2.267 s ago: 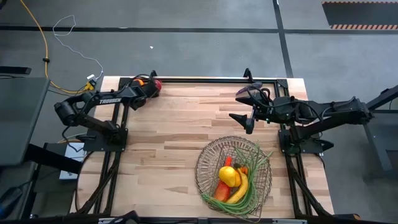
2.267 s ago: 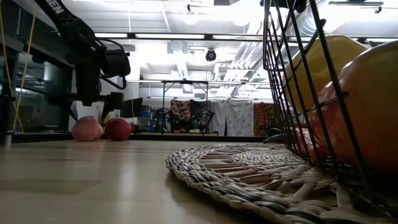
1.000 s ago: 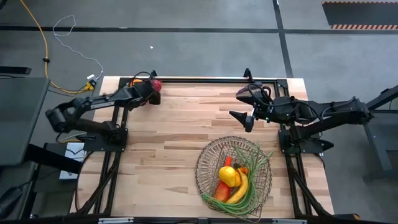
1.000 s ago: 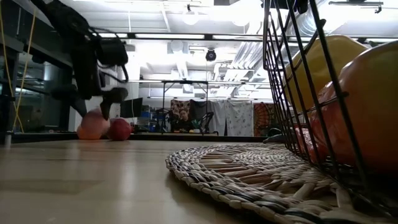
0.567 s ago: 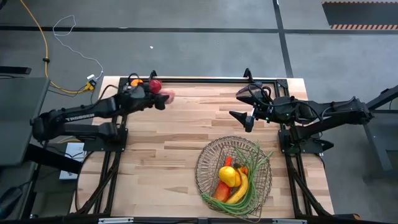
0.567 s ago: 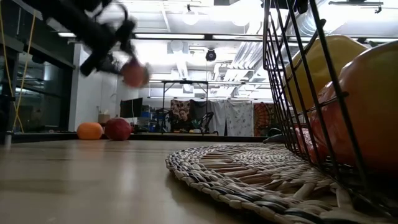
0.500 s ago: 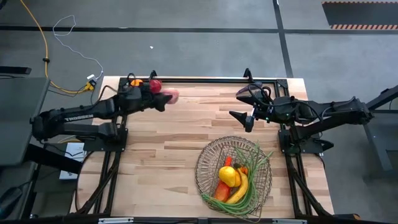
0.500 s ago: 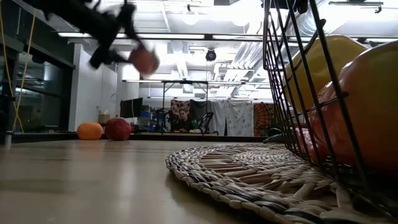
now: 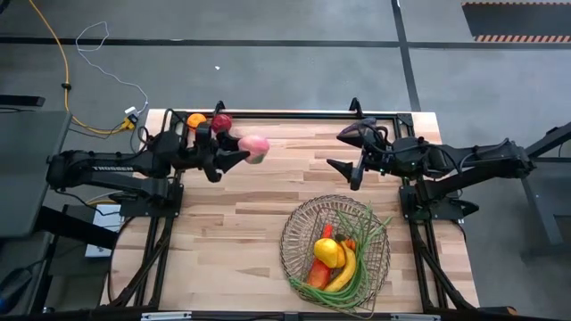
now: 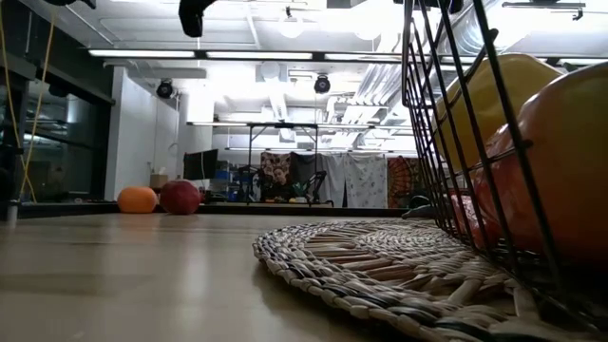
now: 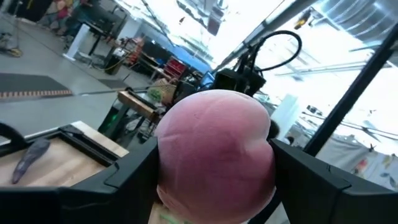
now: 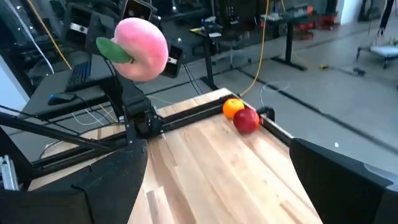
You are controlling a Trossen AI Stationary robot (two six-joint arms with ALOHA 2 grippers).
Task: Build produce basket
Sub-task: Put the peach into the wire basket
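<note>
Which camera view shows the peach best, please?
The right wrist view: the whole peach with its leaf, lifted by the left tool. The left wrist view fills with its bulk between the fingers; the high view shows it small; the low view misses it.

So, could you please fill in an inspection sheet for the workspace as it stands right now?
Surface: pale wooden slat table, with a woven straw mat under the basket.
Job's things: round brass-coloured wire basket holds a yellow pear, a banana and long green beans; an orange and a dark red apple sit at the far left corner.
Clutter: nothing seen.
Grippers: left gripper holds a pink peach above the table; right gripper open, empty, beyond the basket.
Cables: yellow cable and white cable on the floor.
Surroundings: grey floor; a person sits far behind.
</note>
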